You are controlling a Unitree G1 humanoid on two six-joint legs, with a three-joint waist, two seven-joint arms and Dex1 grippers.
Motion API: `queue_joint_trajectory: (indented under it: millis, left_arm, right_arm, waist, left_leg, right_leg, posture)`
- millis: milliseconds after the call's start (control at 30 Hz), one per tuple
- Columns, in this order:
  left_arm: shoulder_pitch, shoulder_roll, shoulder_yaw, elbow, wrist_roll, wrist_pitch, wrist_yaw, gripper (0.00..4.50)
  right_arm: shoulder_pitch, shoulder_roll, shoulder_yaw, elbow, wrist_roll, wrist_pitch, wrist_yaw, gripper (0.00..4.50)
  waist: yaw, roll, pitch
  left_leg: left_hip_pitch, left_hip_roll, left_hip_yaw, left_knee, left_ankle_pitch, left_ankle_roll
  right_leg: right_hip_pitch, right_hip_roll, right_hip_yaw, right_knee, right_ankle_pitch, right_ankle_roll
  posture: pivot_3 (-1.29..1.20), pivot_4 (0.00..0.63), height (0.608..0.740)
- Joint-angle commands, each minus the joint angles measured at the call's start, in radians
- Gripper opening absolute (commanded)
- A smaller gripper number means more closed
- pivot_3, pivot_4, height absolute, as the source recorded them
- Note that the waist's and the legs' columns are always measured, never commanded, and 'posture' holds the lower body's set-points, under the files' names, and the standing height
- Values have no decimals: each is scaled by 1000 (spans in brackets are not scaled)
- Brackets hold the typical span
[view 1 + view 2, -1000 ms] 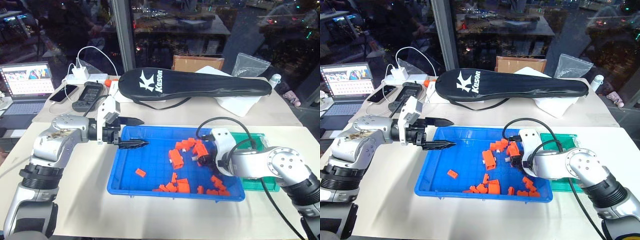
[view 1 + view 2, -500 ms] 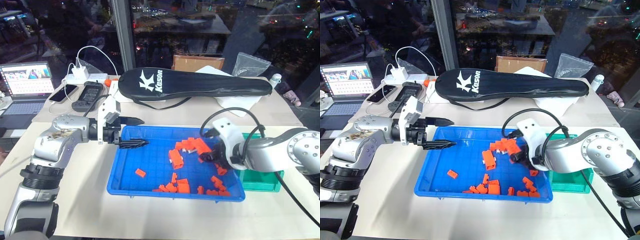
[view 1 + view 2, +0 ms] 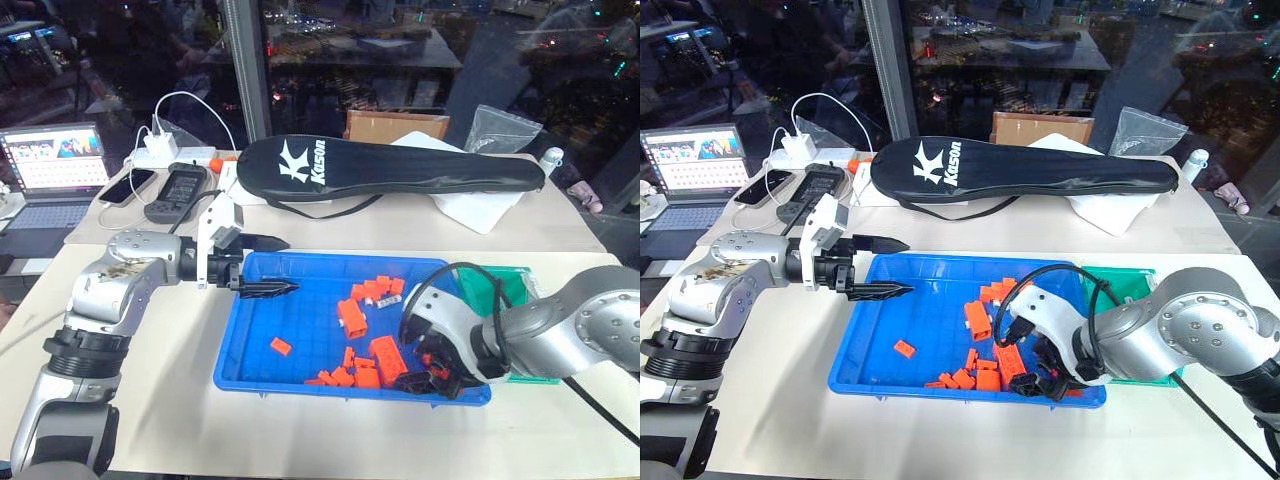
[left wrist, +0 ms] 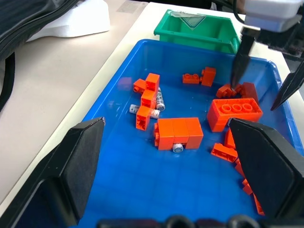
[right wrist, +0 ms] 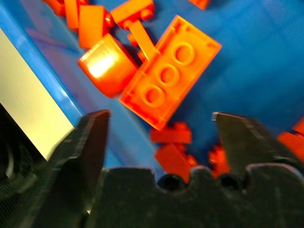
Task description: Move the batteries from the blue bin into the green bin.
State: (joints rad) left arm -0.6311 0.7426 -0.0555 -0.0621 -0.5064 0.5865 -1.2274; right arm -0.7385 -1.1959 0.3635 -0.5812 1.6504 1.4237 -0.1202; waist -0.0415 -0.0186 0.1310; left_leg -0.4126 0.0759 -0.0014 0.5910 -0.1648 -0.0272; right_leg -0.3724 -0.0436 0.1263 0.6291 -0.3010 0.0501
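Note:
The blue bin (image 3: 300, 320) sits mid-table, scattered with orange blocks (image 3: 352, 316). Among the blocks in the left wrist view lie three small silvery batteries: one (image 4: 160, 99) beside an orange stack, a second (image 4: 133, 108) close by, and a third (image 4: 178, 147) against a wide block. The green bin (image 3: 508, 284) stands against the blue bin's far right end. My left gripper (image 3: 270, 266) hovers open over the blue bin's far left corner, holding nothing. My right gripper (image 5: 166, 137) is open and pointed down over blocks by the bin's near right edge, a large studded block (image 5: 171, 71) just beyond its fingers.
A black racket bag (image 3: 390, 165) lies across the table behind the bins. At the back left are a laptop (image 3: 55, 165), a phone (image 3: 127, 187), a remote (image 3: 178, 190) and a white charger with cables (image 3: 160, 150). A cardboard box (image 3: 395, 125) stands behind the bag.
My right gripper came back from the middle of the blue bin toward its near right edge, rolled, and opened wide. A large orange block now lies near that edge. The left arm kept still.

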Motion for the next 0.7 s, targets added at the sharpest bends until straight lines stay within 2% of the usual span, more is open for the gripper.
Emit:
queue_joint_trajectory:
  millis: [33, 167, 233, 300, 500, 700]
  left_arm:
    - [-13, 4, 22, -41, -12, 3, 12, 4500]
    - [-20, -11, 33, -38, -7, -7, 50, 4500]
    - [-26, -10, 33, -38, -16, -1, 50, 4500]
    - [-28, -9, 27, -38, -12, -8, 48, 4500]
    - [-28, -8, 31, -45, -14, -4, 55, 4500]
    - [-14, 1, 39, -62, -17, 4, 67, 4500]
  right_arm:
    - [7, 29, -146, -21, -213, -160, 194, 4488]
    - [49, 21, -84, -2, -550, -314, 370, 4488]
    - [89, 91, -80, 80, -693, -455, 437, 4488]
    - [106, 117, -9, 145, -874, -596, 544, 4488]
    - [69, 242, 18, 347, -1047, -666, 715, 4488]
    - [65, 336, 6, 432, -1154, -695, 808, 4488]
  waist:
    - [-1, 0, 0]
    - [0, 0, 0]
    - [1, 0, 0]
    - [1, 0, 0]
    - [2, 0, 0]
    - [4, 0, 0]
  left_leg:
    - [0, 0, 0, 0, 0, 0]
    - [2, 0, 0, 0, 0, 0]
    - [1, 0, 0, 0, 0, 0]
    - [1, 0, 0, 1, 0, 0]
    - [1, -1, 0, 1, 0, 0]
    - [1, -1, 0, 1, 0, 0]
  right_leg:
    - [0, 0, 0, 0, 0, 0]
    - [1, 0, 0, 0, -2, 4]
    - [0, 0, 0, 0, -2, 4]
    - [1, 0, 0, 0, -3, 5]
    - [1, 0, 0, 1, -2, 3]
    - [1, 0, 0, 1, -1, 3]
  posture:
    - [0, 150, 740]
    - [0, 150, 740]
    - [0, 150, 740]
    - [0, 150, 740]
    - [0, 150, 740]
    - [0, 150, 740]
